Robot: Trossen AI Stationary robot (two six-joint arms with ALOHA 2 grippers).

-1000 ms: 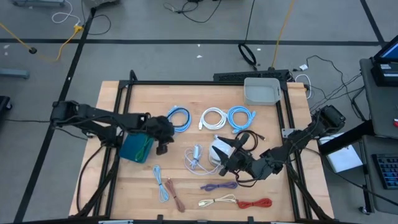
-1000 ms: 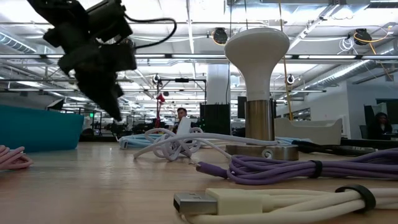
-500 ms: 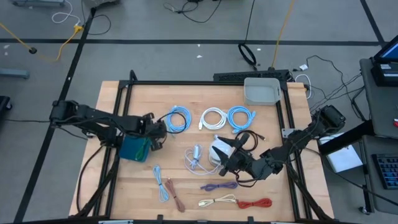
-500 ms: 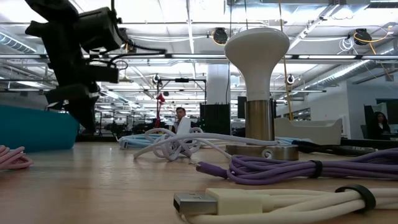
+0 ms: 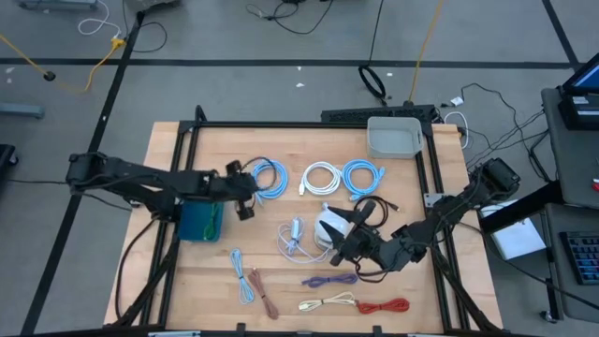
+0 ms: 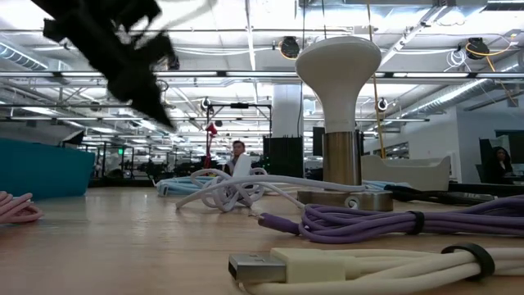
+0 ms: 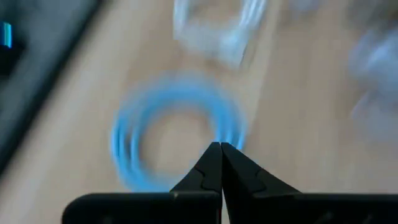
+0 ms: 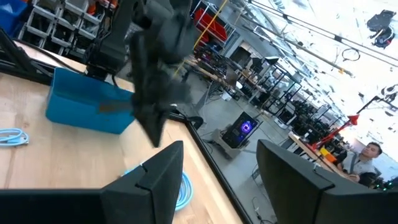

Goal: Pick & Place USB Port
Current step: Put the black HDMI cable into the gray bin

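Observation:
Several USB cables lie on the wooden table: a blue coil, a white coil, a second blue coil, a pale tangled cable and a purple bundle. My left gripper hangs shut and empty above the table, between the teal bin and the first blue coil, its tips pointing at that coil. My right gripper waits open beside a white mushroom-shaped object; nothing shows between its fingers.
A grey bin stands at the far right. Along the near edge lie light-blue, pink, cream and red bundles. The white object stands upright on a metal base. A person is beyond the table.
My left gripper, shut throughout, swung from pointing down at the teal bin's right side toward the bin. It then rose, tipped upward and moved toward the far edge, ending up by the blue coil. The right arm kept still.

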